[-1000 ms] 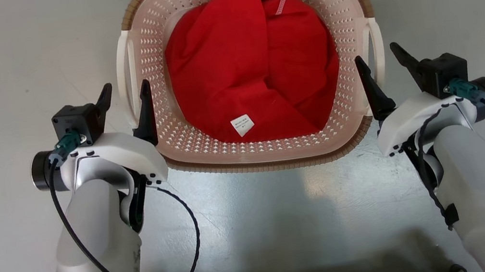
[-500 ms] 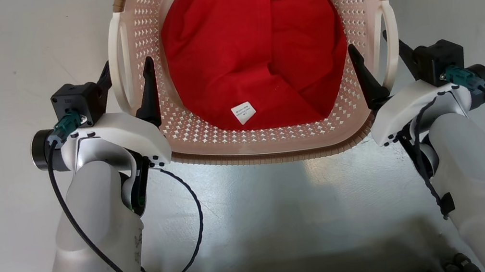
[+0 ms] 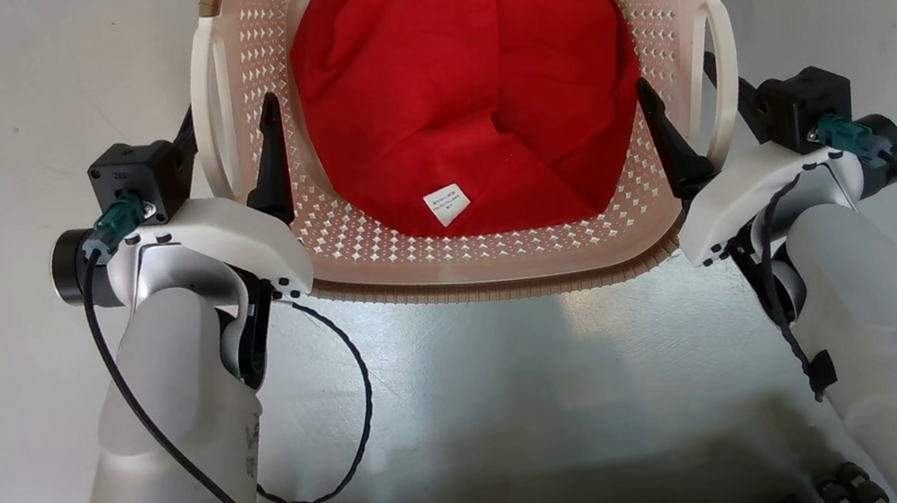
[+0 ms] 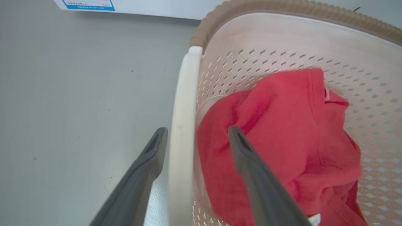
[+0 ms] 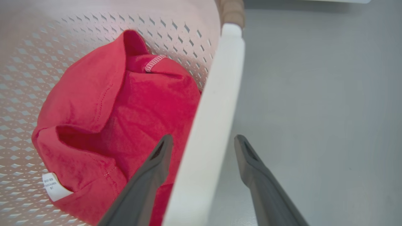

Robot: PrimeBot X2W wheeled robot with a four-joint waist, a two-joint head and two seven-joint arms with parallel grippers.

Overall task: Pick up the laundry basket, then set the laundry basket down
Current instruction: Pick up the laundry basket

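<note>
Laundry basket (image 3: 498, 281) sits centred just ahead, between both arms, with a red garment (image 3: 459, 88) inside. Left gripper (image 3: 228, 111) is spread wide, straddling the left handle (image 3: 204, 119). Right gripper (image 3: 674, 72) is likewise wide, astride the right handle (image 3: 725, 55).

Bright, even light – floor (image 3: 468, 374) glare, robot's shadow below – wrist edges soft.

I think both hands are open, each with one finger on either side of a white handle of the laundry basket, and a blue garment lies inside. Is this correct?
No: the garment is red, not blue; the head view shows it. The rest holds: the left hand and the right hand are open, each straddling a white handle of the laundry basket.
</note>
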